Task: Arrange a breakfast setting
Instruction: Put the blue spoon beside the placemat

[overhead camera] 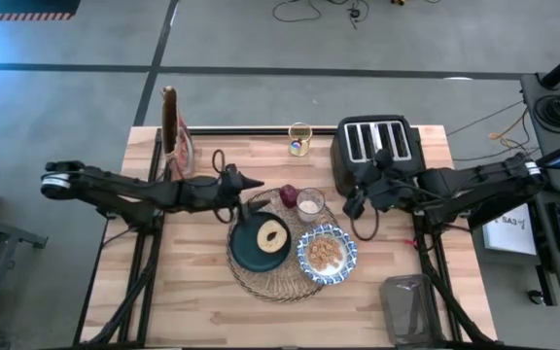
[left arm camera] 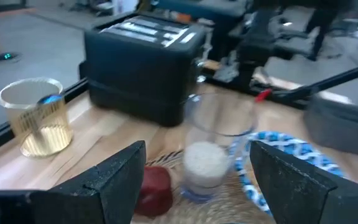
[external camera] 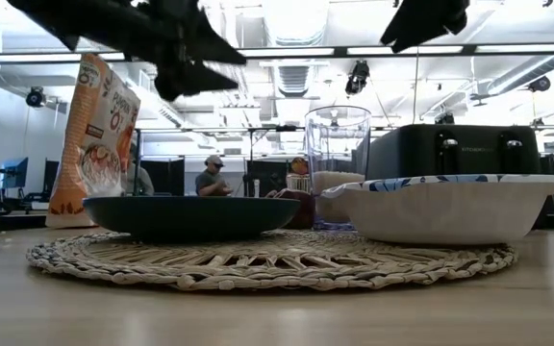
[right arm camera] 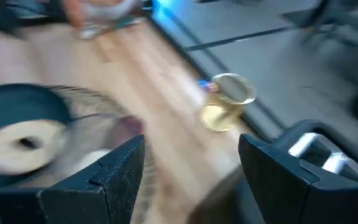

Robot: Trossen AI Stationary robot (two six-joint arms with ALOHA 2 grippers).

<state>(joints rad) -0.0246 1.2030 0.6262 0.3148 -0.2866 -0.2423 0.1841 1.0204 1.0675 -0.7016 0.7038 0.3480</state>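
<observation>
A round wicker placemat (overhead camera: 278, 277) lies mid-table. On it sit a dark teal plate (overhead camera: 251, 250) with a toasted bread ring (overhead camera: 272, 236), a blue-and-white bowl (overhead camera: 327, 255) with cereal, a small clear glass (overhead camera: 309, 204) holding something white, and a dark-red fruit (overhead camera: 288, 194). My left gripper (overhead camera: 256, 184) hangs open above the mat's far left edge, empty; the glass (left arm camera: 207, 155) and fruit (left arm camera: 154, 186) lie ahead of it. My right gripper (overhead camera: 353, 206) is open and empty, raised just right of the glass.
A black four-slot toaster (overhead camera: 375, 146) stands at the far right. A tall cereal bag (overhead camera: 173, 131) stands far left. A gold-tinted glass (overhead camera: 299, 139) stands at the far edge. A clear container (overhead camera: 411, 306) sits near the right front corner.
</observation>
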